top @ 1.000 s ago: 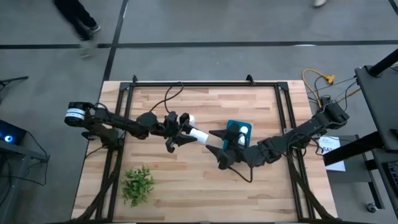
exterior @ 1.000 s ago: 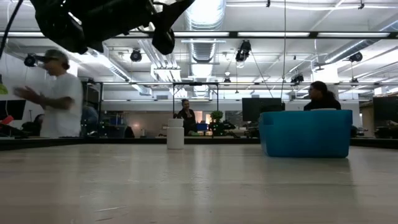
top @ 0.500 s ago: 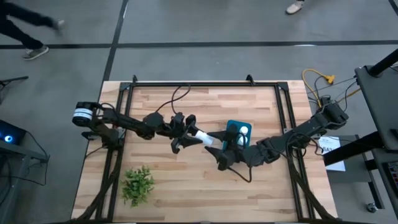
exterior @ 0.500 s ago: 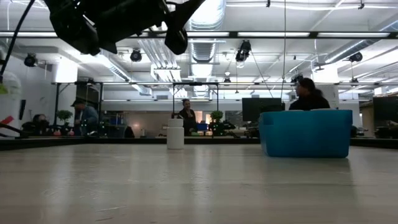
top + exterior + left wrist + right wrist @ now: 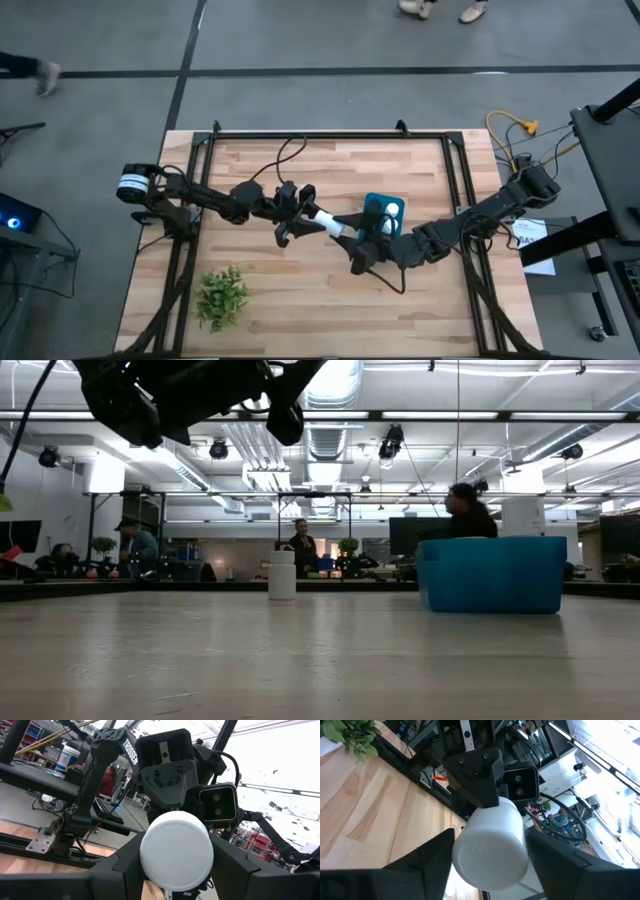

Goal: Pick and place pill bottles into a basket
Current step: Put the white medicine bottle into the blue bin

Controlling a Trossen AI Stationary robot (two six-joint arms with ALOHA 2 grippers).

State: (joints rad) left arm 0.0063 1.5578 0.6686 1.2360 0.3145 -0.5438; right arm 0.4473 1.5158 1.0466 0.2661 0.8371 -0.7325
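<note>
My left gripper [image 5: 303,216] is shut on a white pill bottle [image 5: 326,221], held level above the table's middle. My right gripper [image 5: 350,240] is open. Its fingers stand on either side of the bottle's free end [image 5: 490,851], and I cannot tell whether they touch it. The teal basket [image 5: 376,203] stands just right of the bottle, with two white bottles [image 5: 391,210] inside; it also shows in the low view [image 5: 490,574]. Another bottle [image 5: 282,575] stands upright on the table behind my left gripper. My left gripper pinches the bottle between its two fingers at the end nearest its wrist [image 5: 176,851]. The fingers come level from the table's left and lie along the bottle. The bottle is lifted clear and sticks out past the fingertips toward my right gripper.
A green leafy plant [image 5: 222,296] lies near the table's front left. A black frame [image 5: 300,135] runs along the table's far and side edges. People move about in the room beyond the table.
My left gripper has carried the bottle toward the table's right edge, bringing its free end between my right gripper's open fingers. The bottle stays level and clear of the table.
</note>
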